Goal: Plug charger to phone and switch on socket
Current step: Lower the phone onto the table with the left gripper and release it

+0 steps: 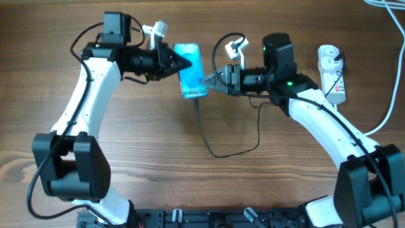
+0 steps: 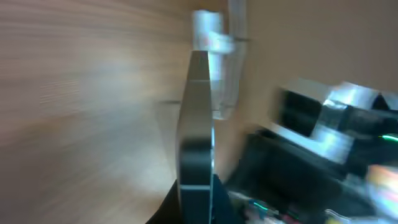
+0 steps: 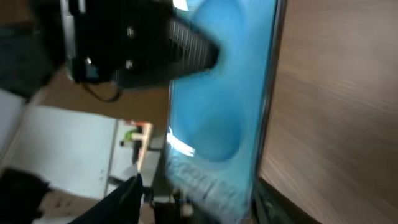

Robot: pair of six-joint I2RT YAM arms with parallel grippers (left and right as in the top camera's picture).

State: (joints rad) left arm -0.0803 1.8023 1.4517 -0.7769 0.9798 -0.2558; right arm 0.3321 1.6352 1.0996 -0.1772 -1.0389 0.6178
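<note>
The phone, teal screen with small text at its near end, is held off the table and tilted. My left gripper is shut on its upper part; the left wrist view shows the phone edge-on between the fingers. My right gripper is at the phone's lower right edge. In the right wrist view its fingers stand apart on either side of the phone's text end. The charger runs from the phone's lower end in a loop. The socket lies far right.
A thick white cable runs along the right edge past the socket. The right arm fills the right of the left wrist view. Both wrist views are blurred. Bare wood lies left and in front.
</note>
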